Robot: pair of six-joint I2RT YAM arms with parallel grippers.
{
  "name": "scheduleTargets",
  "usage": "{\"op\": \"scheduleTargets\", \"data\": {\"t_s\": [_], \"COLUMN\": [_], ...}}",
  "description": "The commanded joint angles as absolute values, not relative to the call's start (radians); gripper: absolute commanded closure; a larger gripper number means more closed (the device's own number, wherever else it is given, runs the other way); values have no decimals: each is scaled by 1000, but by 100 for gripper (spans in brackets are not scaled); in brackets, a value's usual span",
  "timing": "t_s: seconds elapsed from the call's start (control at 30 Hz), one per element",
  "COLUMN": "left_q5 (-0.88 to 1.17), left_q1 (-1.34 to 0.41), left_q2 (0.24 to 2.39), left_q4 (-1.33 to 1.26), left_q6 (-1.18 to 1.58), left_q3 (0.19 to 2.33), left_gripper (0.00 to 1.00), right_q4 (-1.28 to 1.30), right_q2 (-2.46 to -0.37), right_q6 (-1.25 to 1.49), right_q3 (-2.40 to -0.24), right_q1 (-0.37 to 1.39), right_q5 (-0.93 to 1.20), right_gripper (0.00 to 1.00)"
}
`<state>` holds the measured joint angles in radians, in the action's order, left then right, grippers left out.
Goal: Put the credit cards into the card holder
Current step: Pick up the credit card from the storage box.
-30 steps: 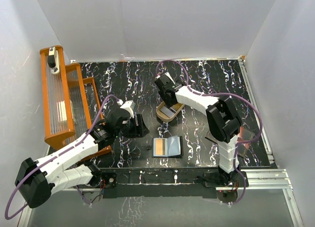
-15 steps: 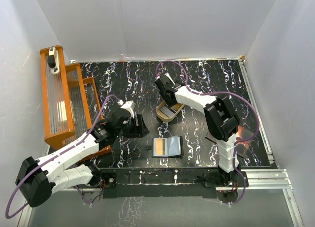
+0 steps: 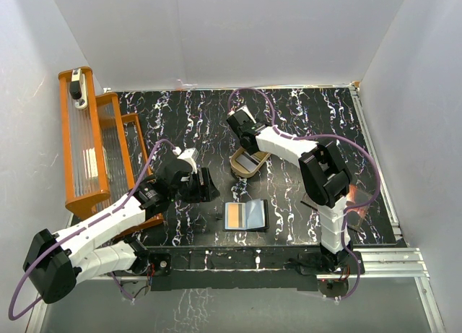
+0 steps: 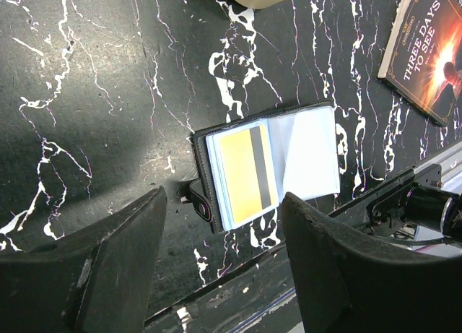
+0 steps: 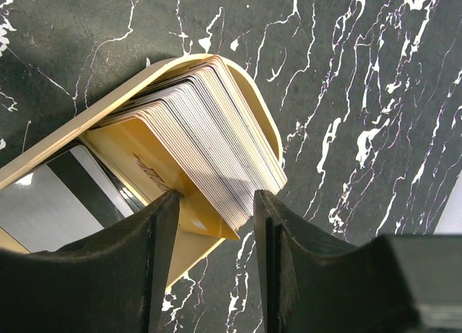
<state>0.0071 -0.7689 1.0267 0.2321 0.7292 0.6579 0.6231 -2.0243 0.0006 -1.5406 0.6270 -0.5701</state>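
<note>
The card holder (image 4: pixel 206 175) lies open on the black marble table, showing a gold-orange card (image 4: pixel 242 167) with a dark stripe in its left sleeve; the right sleeve looks pale blue (image 3: pixel 255 214). More credit cards (image 5: pixel 202 123) lean as a stack in the tan oval tray (image 5: pixel 256 105). My right gripper (image 5: pixel 215 196) is down at the tray, open, one finger on each side of the stack's lower corner, the left finger against a gold card. My left gripper (image 4: pixel 222 203) hovers open and empty, left of the card holder (image 3: pixel 245 214) in the top view.
An orange rack (image 3: pixel 94 145) stands along the table's left side, with a small black-and-white object (image 3: pixel 76 91) on top. A dark book (image 4: pixel 429 51) with pale lettering lies at the right front. The table's front edge and metal rail (image 3: pixel 375 257) run close in front of the card holder.
The right jaws have narrowed around the card stack in the tray, and the right wrist has shifted slightly toward the back left. The left arm has not moved.
</note>
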Motion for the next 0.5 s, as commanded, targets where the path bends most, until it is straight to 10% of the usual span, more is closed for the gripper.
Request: {"op": "scheduleTargets", "data": {"t_s": [0.0, 0.47], "left_q5": [12, 26], "left_q1": [-770, -769], "left_q2": [1009, 1010], "left_q4": [225, 232], "left_q6": [732, 730], "left_q3": [654, 664], "left_gripper": [36, 36], "right_q4": [571, 587], "right_q2": [-1999, -1992], "right_q6": [-3, 9], "right_q3": [-1548, -1568], "right_q1": [616, 617], "right_q5": [-613, -596], "right_gripper": [58, 71]}}
